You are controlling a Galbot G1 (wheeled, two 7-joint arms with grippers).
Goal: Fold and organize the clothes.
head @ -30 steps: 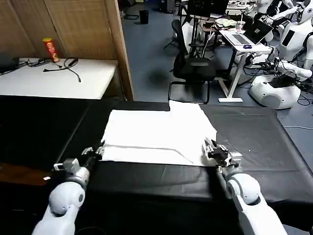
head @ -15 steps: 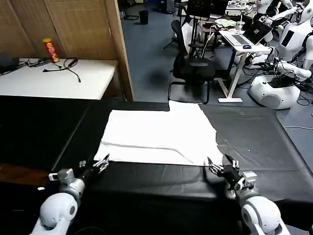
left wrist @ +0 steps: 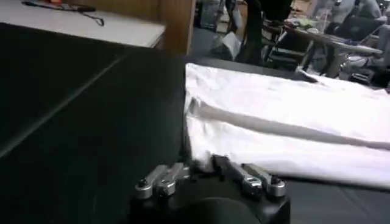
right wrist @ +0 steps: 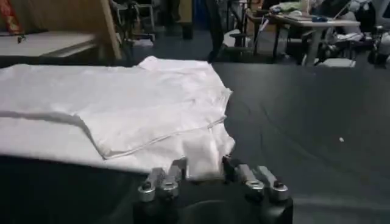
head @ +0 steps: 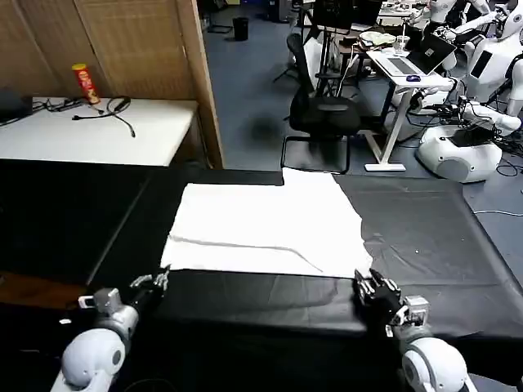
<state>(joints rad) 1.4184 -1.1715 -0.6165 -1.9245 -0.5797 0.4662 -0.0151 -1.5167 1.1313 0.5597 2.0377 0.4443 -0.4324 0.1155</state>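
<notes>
resting nearly shut at the frame's lower corners, left tool (head: 152, 282) and right tool (head: 369, 287) flank the t-shirt (head: 265, 224); next likely regrasping its near hem for another fold.

My view: black tablecloth (head: 433, 237) below; red can (head: 84, 83) at ten o'clock, office chair (head: 323, 110) at twelve.

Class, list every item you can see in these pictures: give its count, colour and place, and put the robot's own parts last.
T-shirt: one, white, lying partly folded on the black tablecloth.
Black tablecloth: one, black, covering the work table.
White table: one, white, far left.
Can: one, red and yellow, on the white table.
Cables: dark, beside the can.
Office chair: one, black, beyond the table.
Laptop: one, on a far desk.
Left gripper: one, silver, shut, off the shirt's near-left corner.
Right gripper: one, silver, nearly shut, off the near-right corner.
</notes>
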